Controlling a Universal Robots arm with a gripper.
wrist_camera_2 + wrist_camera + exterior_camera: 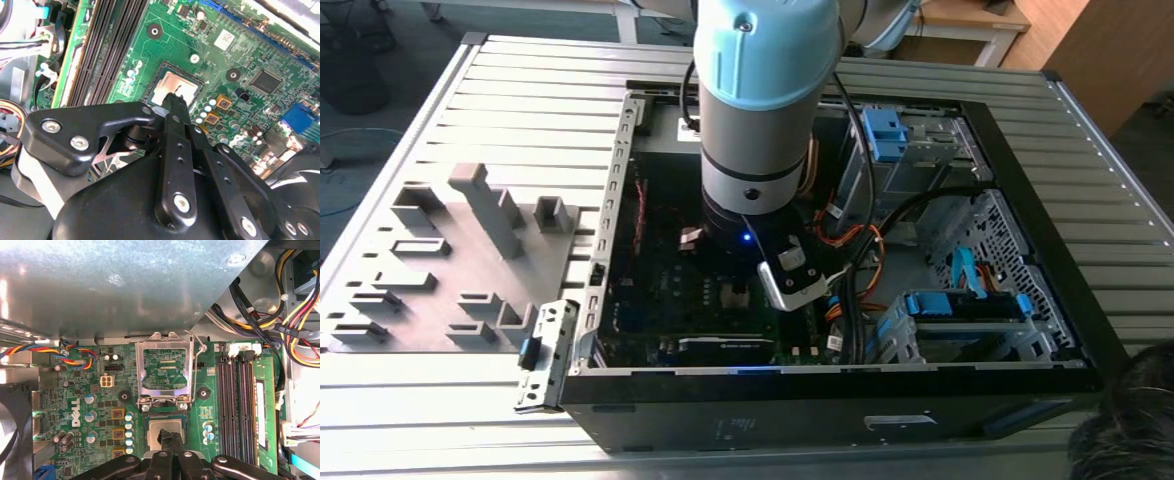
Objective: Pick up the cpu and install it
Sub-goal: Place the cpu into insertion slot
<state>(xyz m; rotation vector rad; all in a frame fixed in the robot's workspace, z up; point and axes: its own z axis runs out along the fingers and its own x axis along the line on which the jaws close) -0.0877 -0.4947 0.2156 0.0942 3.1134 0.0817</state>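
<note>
1 cpu (172, 82) lies flat on the motherboard (250, 55), just under the closed claw (176, 101).

Cpu (169, 82) in socket (182, 71), claw (176, 100) over it.

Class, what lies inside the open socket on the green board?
The cpu lies inside the socket, its silvery top showing. The gripper covers one edge of it, and the socket's contacts beneath are hidden.

Jaws pinched together, tips on cpu (156, 431) in socket (145, 437); metal load plate (165, 371) stands open beside it
</note>
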